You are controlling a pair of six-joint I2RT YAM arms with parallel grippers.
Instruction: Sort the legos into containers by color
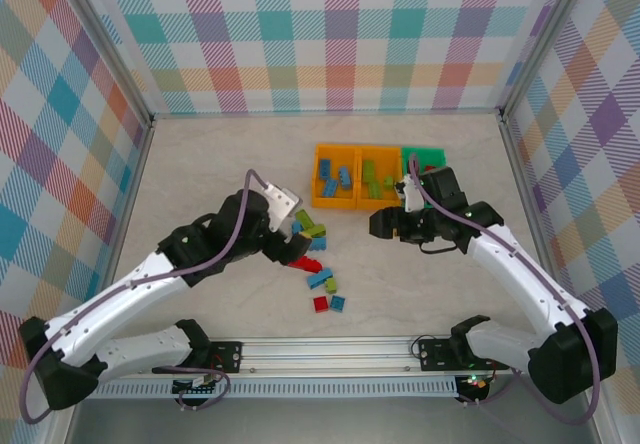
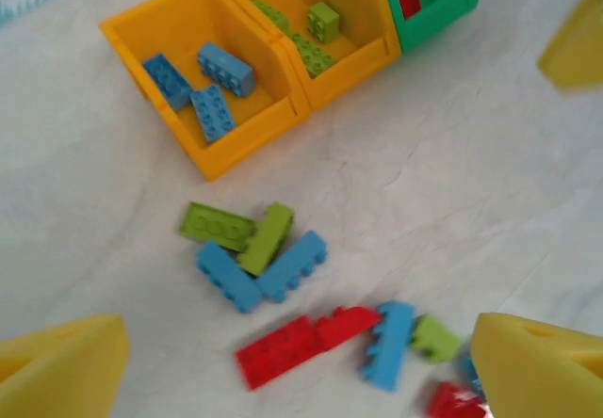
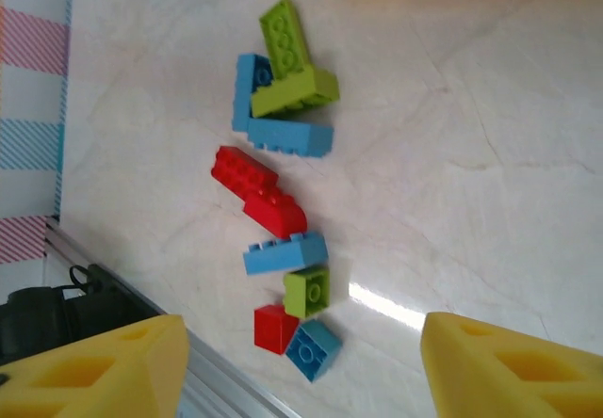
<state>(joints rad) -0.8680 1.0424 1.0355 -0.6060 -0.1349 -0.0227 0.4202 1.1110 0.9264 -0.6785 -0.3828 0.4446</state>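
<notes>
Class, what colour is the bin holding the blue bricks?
Orange bin, clearest from the left wrist view.

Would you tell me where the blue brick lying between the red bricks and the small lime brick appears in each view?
Top external: blue brick just below centre.
Left wrist: blue brick at the bottom, right of centre.
Right wrist: blue brick lower middle, left of centre.
Shared landmark: the red bricks right beside it.

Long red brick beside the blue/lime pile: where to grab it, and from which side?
Pinch the long red brick across its two long sides, mid-length, coming straight down. It lies flat and both long sides look clear, but one end butts the other red brick, so an end-to-end grip would likely catch that.
</notes>
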